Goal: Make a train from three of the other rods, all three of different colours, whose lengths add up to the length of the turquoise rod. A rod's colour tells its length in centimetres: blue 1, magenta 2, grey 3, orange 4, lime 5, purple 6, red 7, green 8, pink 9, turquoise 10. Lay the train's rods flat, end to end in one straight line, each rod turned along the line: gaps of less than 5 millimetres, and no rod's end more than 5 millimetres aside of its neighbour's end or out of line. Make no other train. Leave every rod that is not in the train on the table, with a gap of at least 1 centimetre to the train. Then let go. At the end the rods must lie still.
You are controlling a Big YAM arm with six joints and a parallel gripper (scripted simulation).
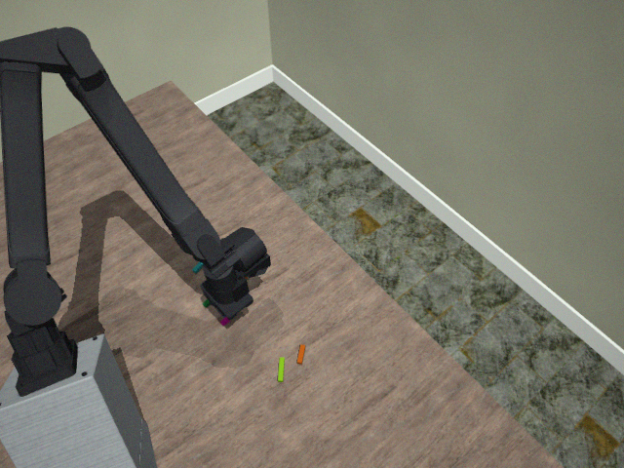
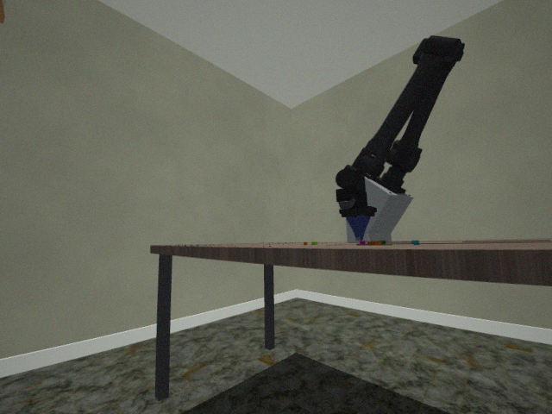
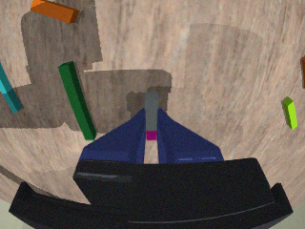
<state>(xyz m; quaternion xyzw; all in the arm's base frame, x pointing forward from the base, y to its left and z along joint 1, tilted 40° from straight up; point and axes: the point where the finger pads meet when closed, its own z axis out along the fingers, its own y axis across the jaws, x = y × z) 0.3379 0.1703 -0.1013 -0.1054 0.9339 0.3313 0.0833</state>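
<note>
My gripper point(image 2: 359, 239) point(image 3: 151, 114) is shut on the grey rod point(image 3: 152, 116), low over the table. A magenta rod point(image 1: 225, 321) point(image 2: 361, 242) point(image 3: 152, 135) shows just beyond the grey rod's lower end in the wrist view, partly hidden; whether they touch I cannot tell. A green rod point(image 1: 206, 303) point(image 3: 77, 102) lies left of the fingers in the wrist view, with a turquoise rod point(image 1: 198, 266) point(image 2: 415, 242) point(image 3: 10, 94) further left. A lime rod point(image 1: 280, 369) point(image 2: 314, 243) point(image 3: 290, 114) and an orange rod point(image 1: 300, 354) point(image 2: 305, 243) lie apart from them.
Another orange rod point(image 2: 373, 243) point(image 3: 53, 11) lies at the upper left in the wrist view. The arm's grey base block point(image 1: 55, 417) stands at the lower left in the top view. The table's edge runs diagonally on the right there.
</note>
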